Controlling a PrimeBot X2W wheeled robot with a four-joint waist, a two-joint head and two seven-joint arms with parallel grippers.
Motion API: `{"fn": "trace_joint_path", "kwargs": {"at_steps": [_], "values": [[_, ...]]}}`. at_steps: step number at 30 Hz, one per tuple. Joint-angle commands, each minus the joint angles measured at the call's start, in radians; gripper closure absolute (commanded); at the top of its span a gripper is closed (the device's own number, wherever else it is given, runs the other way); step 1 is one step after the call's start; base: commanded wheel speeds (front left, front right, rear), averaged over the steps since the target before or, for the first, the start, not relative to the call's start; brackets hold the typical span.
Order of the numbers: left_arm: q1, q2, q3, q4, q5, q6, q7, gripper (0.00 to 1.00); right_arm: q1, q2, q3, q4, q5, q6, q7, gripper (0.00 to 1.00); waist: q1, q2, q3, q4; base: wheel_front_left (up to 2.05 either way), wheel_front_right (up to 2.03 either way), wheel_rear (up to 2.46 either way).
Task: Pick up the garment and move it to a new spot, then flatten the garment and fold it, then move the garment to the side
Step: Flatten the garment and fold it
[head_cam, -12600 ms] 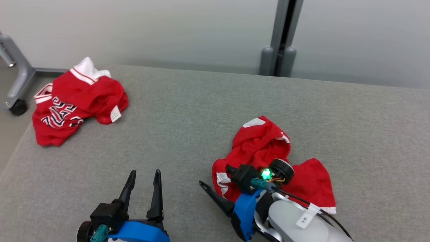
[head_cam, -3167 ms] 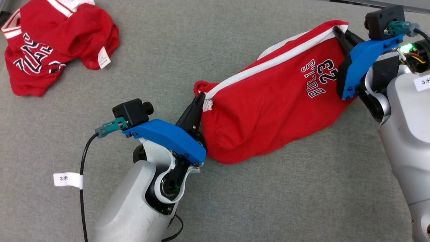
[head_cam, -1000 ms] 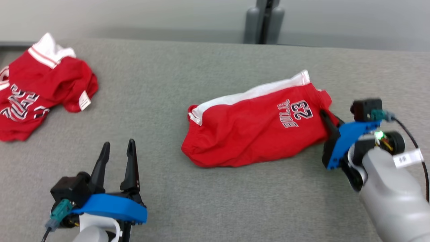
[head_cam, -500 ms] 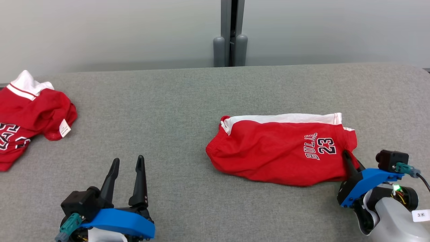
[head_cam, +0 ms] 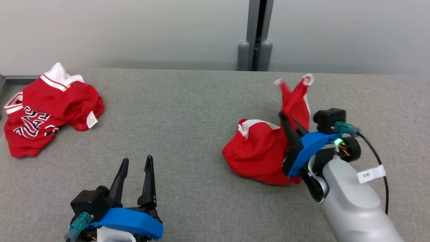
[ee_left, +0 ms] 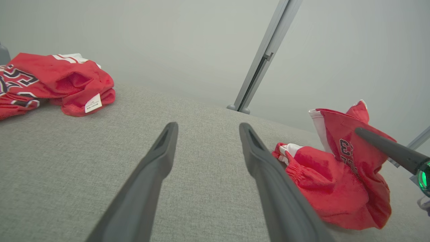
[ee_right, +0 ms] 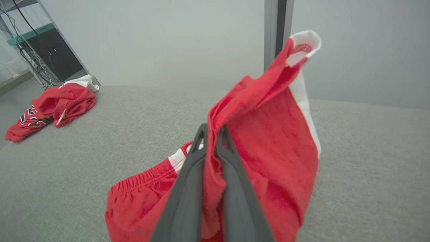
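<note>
Grey felt-covered tabletop (head_cam: 188, 111) runs back to a pale wall, and your work sits on its right half. Your right gripper (head_cam: 285, 122) is clamped tight on the right end of the red basketball shorts with white trim (head_cam: 258, 158), a pinch of cloth squeezed between its two dark fingers. Half a second ago those shorts lay spread flat, number print up, with the gripper low at their right edge. Now that end stands hoisted off the table, a white-tipped corner sticking up above the fingers, while the waistband half rests bunched on the surface. Read that as the fold starting: flattening looks done, and the raised end needs carrying leftward over the resting half. Whether you hold one layer or both I cannot tell. Your left gripper (head_cam: 137, 159) sits at the near left, fingers spread wide and empty, well apart from the shorts. Farther off, a crumpled red jersey with black-and-white lettering (head_cam: 50, 107) lies at the far left corner, clear of the fold path. A grey upright post (head_cam: 256, 33) stands behind the table.
</note>
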Motion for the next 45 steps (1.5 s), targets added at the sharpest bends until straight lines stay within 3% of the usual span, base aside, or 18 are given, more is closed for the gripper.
{"fn": "trace_joint_path", "kwargs": {"at_steps": [1, 6, 12, 13, 14, 15, 21, 27, 33, 39, 40, 41, 43, 45], "values": [[-0.004, 0.002, 0.000, 0.003, -0.005, -0.006, -0.007, 0.00, 0.002, 0.002, 0.031, -0.014, 0.014, 0.000, 0.015, 1.00, 0.0000, 0.0000, 0.000, 0.008, 0.00, 0.00, 0.00], [-0.011, -0.001, -0.002, 0.009, -0.005, -0.011, -0.006, 0.00, 0.030, 0.005, 0.171, -0.065, 0.108, 0.000, 0.063, 1.00, 0.0000, 0.0000, 0.001, 0.032, 0.00, 0.00, 0.00], [-0.010, -0.003, -0.006, 0.015, -0.004, -0.015, -0.008, 0.00, 0.030, 0.003, 0.268, -0.037, 0.177, 0.000, 0.089, 1.00, 0.0000, 0.0000, 0.000, 0.045, 0.00, 0.00, 0.00], [-0.009, -0.004, -0.006, 0.017, -0.005, -0.015, -0.008, 0.00, 0.028, 0.004, 0.278, -0.029, 0.185, 0.000, 0.084, 0.95, 0.0000, 0.0000, -0.001, 0.045, 0.00, 0.00, 0.00], [-0.008, -0.004, -0.007, 0.018, -0.005, -0.015, -0.008, 0.00, 0.026, 0.003, 0.289, -0.021, 0.190, 0.000, 0.077, 0.60, 0.0000, 0.0000, -0.002, 0.046, 0.00, 0.00, 0.00], [-0.007, -0.004, -0.007, 0.019, -0.006, -0.015, -0.008, 0.00, 0.025, 0.003, 0.305, -0.018, 0.195, 0.000, 0.073, 0.00, 0.0000, 0.0000, -0.003, 0.046, 0.00, 0.00, 0.00], [0.004, -0.006, -0.011, 0.021, -0.006, -0.014, -0.009, 0.00, 0.035, 0.004, 0.397, -0.047, 0.241, 0.000, 0.034, 0.00, 0.0000, 0.0000, -0.010, 0.034, 0.00, 0.00, 0.00], [0.010, -0.011, -0.016, 0.022, -0.006, -0.013, -0.008, 0.00, 0.036, 0.004, 0.413, -0.053, 0.231, 0.000, -0.019, 0.00, 0.0000, 0.0000, -0.016, 0.015, 0.00, 0.00, 0.00], [0.014, -0.013, -0.019, 0.019, -0.004, -0.010, -0.009, 0.00, 0.021, 0.004, 0.342, -0.050, 0.175, 0.000, -0.093, 0.00, 0.0000, 0.0000, -0.018, -0.001, 0.00, 0.00, 0.00], [0.015, -0.012, -0.022, 0.014, -0.006, -0.009, -0.009, 0.00, 0.029, -0.017, 0.206, -0.009, -0.003, 0.000, -0.120, 0.00, 0.0000, 0.0000, -0.015, -0.003, 0.00, 0.00, 0.00], [0.013, -0.012, -0.022, 0.014, -0.006, -0.009, -0.009, 0.00, 0.034, -0.018, 0.193, 0.001, -0.042, 0.000, -0.120, 0.34, 0.0000, 0.0000, -0.013, -0.002, 0.00, 0.00, 0.00], [0.012, -0.012, -0.023, 0.014, -0.006, -0.009, -0.009, 0.00, 0.039, -0.017, 0.182, 0.011, -0.085, 0.000, -0.121, 0.59, 0.0000, 0.0000, -0.011, 0.000, 0.00, 0.00, 0.00], [0.008, -0.012, -0.023, 0.014, -0.007, -0.010, -0.009, 0.00, 0.050, -0.011, 0.162, 0.027, -0.139, 0.000, -0.121, 0.83, 0.0000, 0.0000, -0.004, 0.004, 0.00, 0.00, 0.00], [0.002, -0.013, -0.023, 0.016, -0.007, -0.012, -0.009, 0.00, 0.058, -0.004, 0.155, 0.042, -0.183, 0.000, -0.113, 1.00, 0.0000, 0.0000, 0.003, 0.009, 0.00, 0.00, 0.00]]}}
